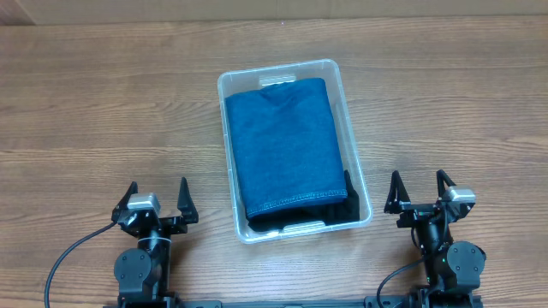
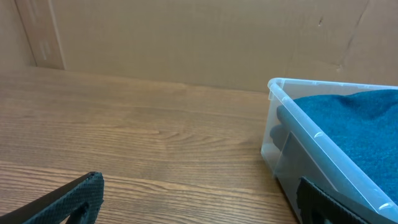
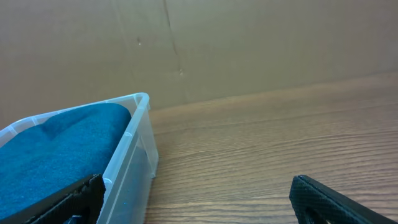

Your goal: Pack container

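The clear plastic container stands at the table's middle and holds a folded blue cloth that fills most of it, with something dark under the cloth's near end. Its label is hidden. My left gripper is open and empty near the front edge, left of the container. My right gripper is open and empty near the front edge, right of it. The left wrist view shows the container and the cloth at right between open fingers. The right wrist view shows the container, the cloth and open fingers.
The wooden table stretches to both sides of the container. A brown cardboard wall stands behind the table's far edge. Black cables run from the arm bases at the front.
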